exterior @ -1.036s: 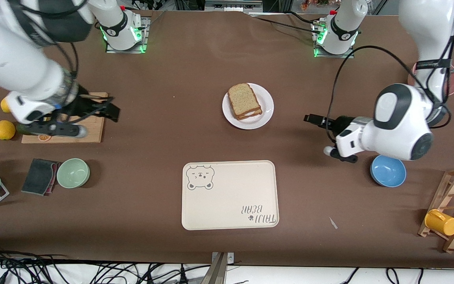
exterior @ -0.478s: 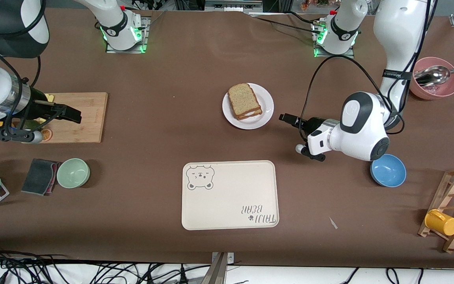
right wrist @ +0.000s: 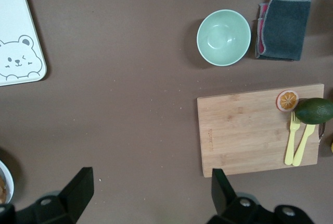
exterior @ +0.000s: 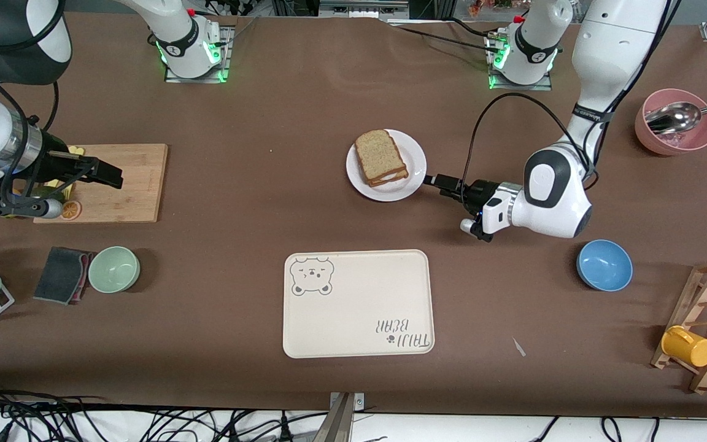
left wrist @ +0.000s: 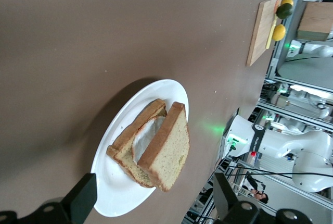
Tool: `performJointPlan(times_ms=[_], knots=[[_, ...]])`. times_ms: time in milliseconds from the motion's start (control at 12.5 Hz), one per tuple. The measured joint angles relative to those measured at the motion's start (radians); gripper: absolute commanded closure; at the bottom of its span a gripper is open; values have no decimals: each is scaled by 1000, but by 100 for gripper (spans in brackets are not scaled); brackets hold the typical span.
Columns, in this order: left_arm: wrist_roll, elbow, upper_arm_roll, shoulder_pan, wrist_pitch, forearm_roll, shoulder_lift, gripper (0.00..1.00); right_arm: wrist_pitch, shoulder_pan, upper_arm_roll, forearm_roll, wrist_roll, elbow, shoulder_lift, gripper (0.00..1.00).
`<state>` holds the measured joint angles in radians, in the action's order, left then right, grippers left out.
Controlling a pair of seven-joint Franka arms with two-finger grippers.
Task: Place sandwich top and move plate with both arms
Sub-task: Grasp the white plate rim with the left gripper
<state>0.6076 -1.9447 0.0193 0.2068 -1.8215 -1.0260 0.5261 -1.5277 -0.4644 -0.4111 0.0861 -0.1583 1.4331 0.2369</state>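
Sandwich top [exterior: 380, 155]: lay on the stacked sandwich, a little askew, white filling showing at the edge; placing step judged done.
Right gripper [exterior: 111, 175]: hung over the cutting board [exterior: 123, 184] at the right arm's end of the counter [exterior: 255, 202]; fingers spread wide in the right wrist view, nothing between them; well apart from the plate.
Cutting board: carried an orange slice [right wrist: 287, 100], an avocado [right wrist: 314, 110] and yellow cutlery [right wrist: 296, 143]; green bowl [exterior: 113, 269] and dark cloth [exterior: 63, 274] lay nearer the front camera.
Plate [exterior: 413, 161]: sat on the bare counter mid-table, farther from the front camera than the bear tray [exterior: 358, 303]; no sign it was lifted.
Left gripper [exterior: 436, 180]: still well above the table, coming down toward the plate's rim on the left arm's side; fingers wide apart in the left wrist view, straddling the rim's line, holding nothing.
Blue bowl [exterior: 604, 265]: toward the left arm's end, untouched.
Progress: bread on; plate move not begun. Judged left: left gripper closes on the rim, right arm comes across to the rim facing it, both carry the plate, likely to the tray.
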Motion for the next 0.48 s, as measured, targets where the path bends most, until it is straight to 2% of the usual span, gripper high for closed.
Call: performJointPlan(times_ms=[239, 399, 478], knots=[[89, -28, -1, -3, -36, -28, 33, 11, -7, -1, 0, 0, 0, 3, -7, 0], [154, -31, -1, -6, -45, -82, 61, 22, -58, 0, -3, -4, 3, 45, -49, 0], [193, -36, -1, -6, -46, -101, 72, 24, -76, 0, -9, -18, 15, 72, -73, 0]])
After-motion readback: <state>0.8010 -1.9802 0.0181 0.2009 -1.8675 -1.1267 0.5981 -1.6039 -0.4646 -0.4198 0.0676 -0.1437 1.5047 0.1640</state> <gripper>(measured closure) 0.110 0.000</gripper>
